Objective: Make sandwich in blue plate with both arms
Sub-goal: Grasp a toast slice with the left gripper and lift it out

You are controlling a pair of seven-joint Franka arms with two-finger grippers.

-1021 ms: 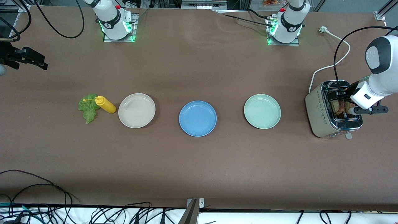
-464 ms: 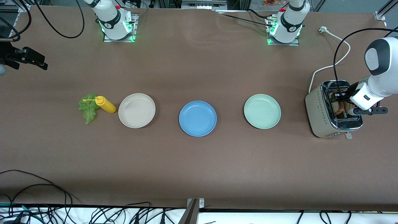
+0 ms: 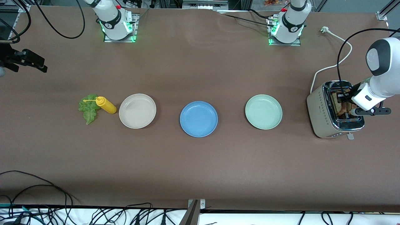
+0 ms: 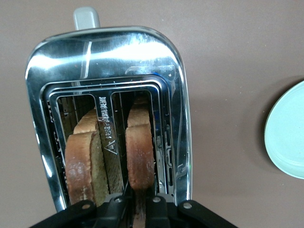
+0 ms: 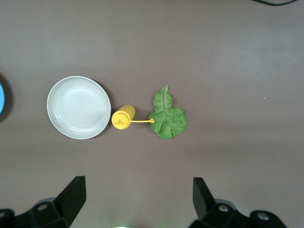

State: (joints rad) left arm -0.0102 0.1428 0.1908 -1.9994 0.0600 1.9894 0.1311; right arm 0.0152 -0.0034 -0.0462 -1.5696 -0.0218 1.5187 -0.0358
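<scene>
Over toaster (image 3: 336, 109), left claw (image 4: 134, 205) clamped on toast slice (image 4: 139, 154).

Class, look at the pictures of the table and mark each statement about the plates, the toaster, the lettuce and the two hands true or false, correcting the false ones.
1. The blue plate already holds bread. False: it holds nothing.
2. The left hand is shut on a toast slice in the toaster. True.
3. The lettuce leaf lies on the cream plate. False: it lies on the table beside the yellow bottle.
4. The right hand is open, holding nothing. True.
5. The toaster holds two slices. True.
</scene>
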